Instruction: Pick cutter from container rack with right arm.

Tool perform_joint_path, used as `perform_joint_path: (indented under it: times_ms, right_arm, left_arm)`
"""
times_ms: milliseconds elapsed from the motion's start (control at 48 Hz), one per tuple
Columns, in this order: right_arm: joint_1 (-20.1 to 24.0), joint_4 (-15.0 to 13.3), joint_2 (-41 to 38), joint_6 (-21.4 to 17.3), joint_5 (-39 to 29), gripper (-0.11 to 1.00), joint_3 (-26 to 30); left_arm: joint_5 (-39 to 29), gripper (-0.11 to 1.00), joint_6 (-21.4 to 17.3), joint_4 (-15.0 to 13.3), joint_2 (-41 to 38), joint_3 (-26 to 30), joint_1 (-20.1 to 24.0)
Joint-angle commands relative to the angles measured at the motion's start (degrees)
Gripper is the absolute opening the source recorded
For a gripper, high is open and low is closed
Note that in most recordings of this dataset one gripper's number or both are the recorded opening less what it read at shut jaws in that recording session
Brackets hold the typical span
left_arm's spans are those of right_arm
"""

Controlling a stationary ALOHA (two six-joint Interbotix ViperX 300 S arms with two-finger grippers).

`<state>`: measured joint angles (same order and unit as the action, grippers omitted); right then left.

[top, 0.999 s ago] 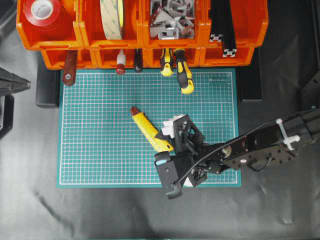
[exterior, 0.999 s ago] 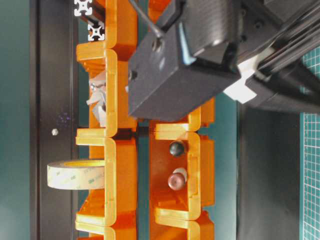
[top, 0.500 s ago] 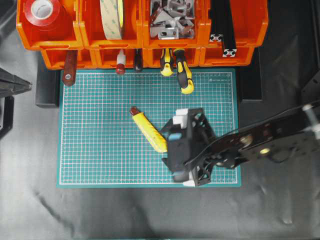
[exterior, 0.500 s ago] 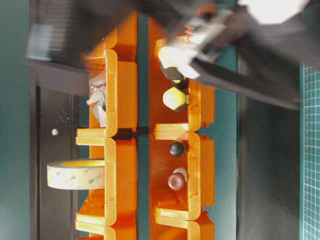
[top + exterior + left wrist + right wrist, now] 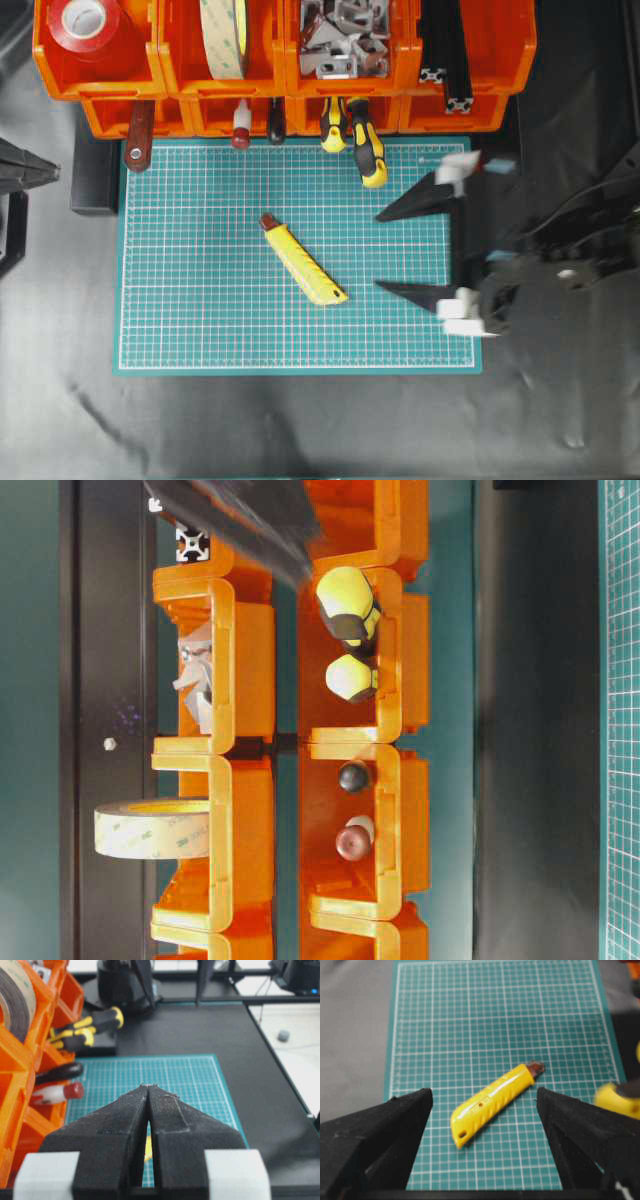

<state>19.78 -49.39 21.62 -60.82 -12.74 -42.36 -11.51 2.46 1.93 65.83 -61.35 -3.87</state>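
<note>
Yellow cutter (image 5: 303, 264): flat on green mat (image 5: 200, 300), long axis diagonal, left of right hand (image 5: 382, 250); fingers spread wide, empty.

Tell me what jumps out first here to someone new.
The yellow cutter lying loose and diagonal mid cutting mat, with the right gripper wide open just beside it, holding nothing. Behind the mat, the bright orange container rack crammed with tape rolls and brackets, screwdrivers poking out.

The left wrist view's closed left gripper (image 5: 149, 1091) hides nearly all of the cutter (image 5: 148, 1147). The container rack (image 5: 500, 45) is cut off at the overhead view's top edge. The table-level view blurs a black finger (image 5: 235, 515).
</note>
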Motion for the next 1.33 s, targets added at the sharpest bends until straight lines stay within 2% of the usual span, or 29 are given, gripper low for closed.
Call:
perform_joint_path:
  times_ms: [0,271,521,1312]
  right_arm:
    - [0.1,-0.2,4.1,-0.8,0.8,0.8,-1.5]
    - [0.1,-0.3,14.3,-1.8,1.7,0.78,-5.6]
    - [0.1,-0.3,20.5,-1.8,1.0,0.78,-7.6]
    - [0.1,-0.3,21.3,-2.0,-0.1,0.78,-8.7]
  left_arm:
    - [-0.4,-0.01,0.1,0.1,-0.3,1.8,-0.1]
    - [-0.4,-0.01,0.2,0.1,0.1,1.8,-0.1]
    - [-1.1,-0.01,0.2,0.1,0.7,1.8,-0.1]
    - [-1.3,-0.01,0.2,0.1,0.6,1.8,-0.1]
